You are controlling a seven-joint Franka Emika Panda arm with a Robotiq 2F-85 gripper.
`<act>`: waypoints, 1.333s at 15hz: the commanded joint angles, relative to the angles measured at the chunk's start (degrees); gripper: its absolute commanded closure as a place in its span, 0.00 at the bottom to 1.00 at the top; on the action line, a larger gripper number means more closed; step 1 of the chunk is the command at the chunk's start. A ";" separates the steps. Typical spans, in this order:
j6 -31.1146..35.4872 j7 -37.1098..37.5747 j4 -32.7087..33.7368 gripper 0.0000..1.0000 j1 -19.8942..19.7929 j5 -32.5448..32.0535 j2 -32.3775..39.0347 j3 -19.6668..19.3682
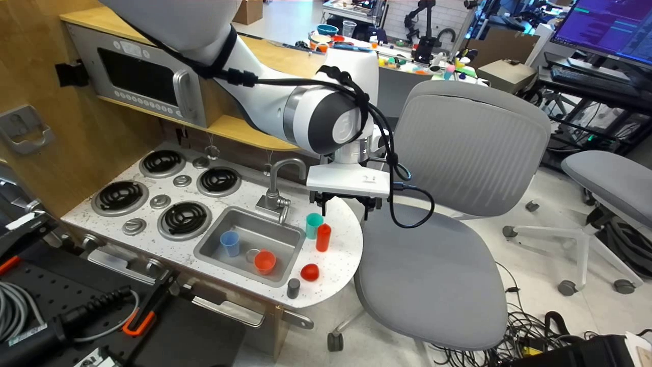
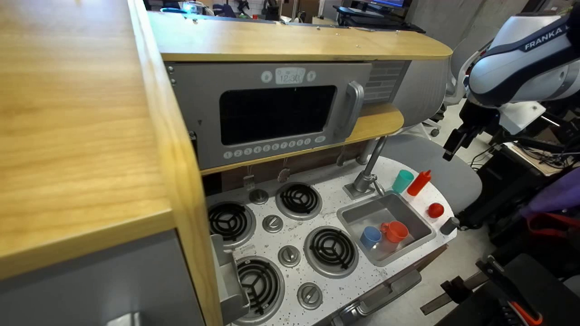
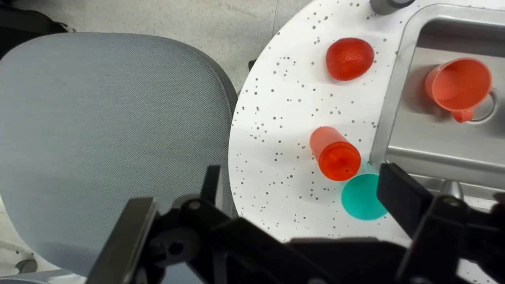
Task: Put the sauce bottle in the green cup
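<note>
The red sauce bottle (image 1: 323,239) (image 2: 418,183) stands upright on the rounded end of the white counter in both exterior views. The teal-green cup (image 1: 313,227) (image 2: 402,181) stands upright close beside it, toward the faucet. In the wrist view the bottle (image 3: 335,156) appears from above and the cup (image 3: 363,197) lies just below it in the picture, its right edge partly covered by a finger. My gripper (image 1: 345,211) (image 2: 454,147) (image 3: 302,177) is open and empty, in the air above the counter's rounded end, with its fingers pointing down, apart from bottle and cup.
A squat red piece (image 1: 309,272) and a dark grey cylinder (image 1: 293,288) are on the counter. The sink basin (image 1: 267,232) holds a blue cup (image 1: 230,243) and an orange-red cup (image 1: 264,262). The faucet (image 1: 273,186) rises behind the sink. A grey chair (image 1: 433,285) stands beside the counter.
</note>
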 commanded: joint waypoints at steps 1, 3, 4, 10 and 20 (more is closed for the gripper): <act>-1.30 0.24 2.69 0.00 -0.53 -1.70 2.11 0.98; -2.11 -0.74 2.79 0.00 -0.93 -1.23 2.56 1.91; -2.40 -1.07 2.84 0.00 -0.97 -1.18 2.89 2.21; -2.23 -2.55 3.88 0.00 -0.41 -2.02 5.93 2.50; -1.66 -4.09 8.61 0.00 -0.28 -2.71 11.33 2.63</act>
